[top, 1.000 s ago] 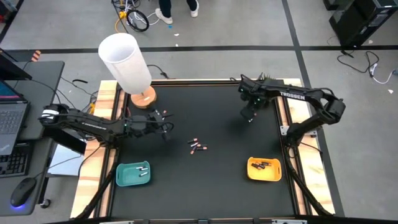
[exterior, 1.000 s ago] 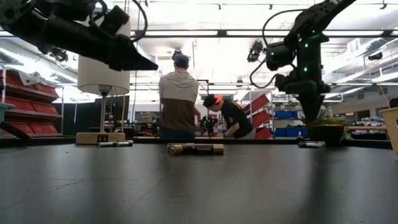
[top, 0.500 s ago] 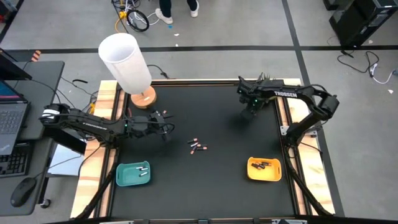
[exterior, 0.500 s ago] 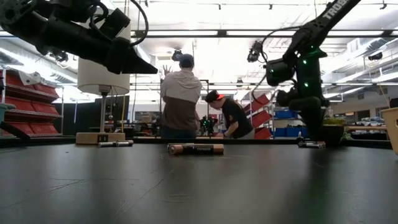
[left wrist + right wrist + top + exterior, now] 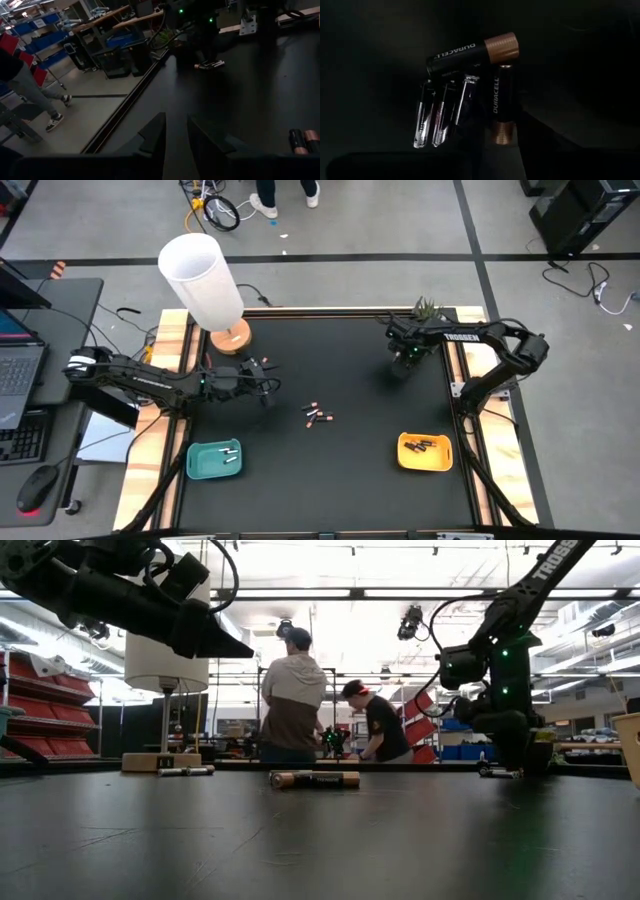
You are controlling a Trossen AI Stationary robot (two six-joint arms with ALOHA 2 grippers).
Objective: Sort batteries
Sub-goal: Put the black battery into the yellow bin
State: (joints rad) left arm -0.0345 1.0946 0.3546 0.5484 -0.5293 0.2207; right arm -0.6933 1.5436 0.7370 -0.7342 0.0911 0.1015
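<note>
Small batteries lie in groups on the black table: a few mid-table (image 5: 318, 416), a few by the lamp (image 5: 262, 365), and a cluster near the far right corner. In the right wrist view this cluster shows two dark copper-ended batteries (image 5: 470, 53) and three silvery ones (image 5: 440, 114). My right gripper (image 5: 404, 364) is down at the table over it, open, its fingers on either side of one dark battery (image 5: 501, 102); I cannot tell whether they touch it. My left gripper (image 5: 264, 392) hovers left of centre, open by a narrow gap (image 5: 176, 131). Pale batteries lie in the teal tray (image 5: 196, 463), dark ones in the orange tray (image 5: 404, 460).
A lamp with a white shade (image 5: 201, 276) stands on a wooden base (image 5: 231, 338) at the far left corner. A small plant (image 5: 428, 308) sits at the far right edge, close behind my right gripper. People stand in the room beyond the table (image 5: 288, 700).
My right gripper has come down from well above the table onto the battery cluster near the far right corner, shifting slightly toward the right edge.
</note>
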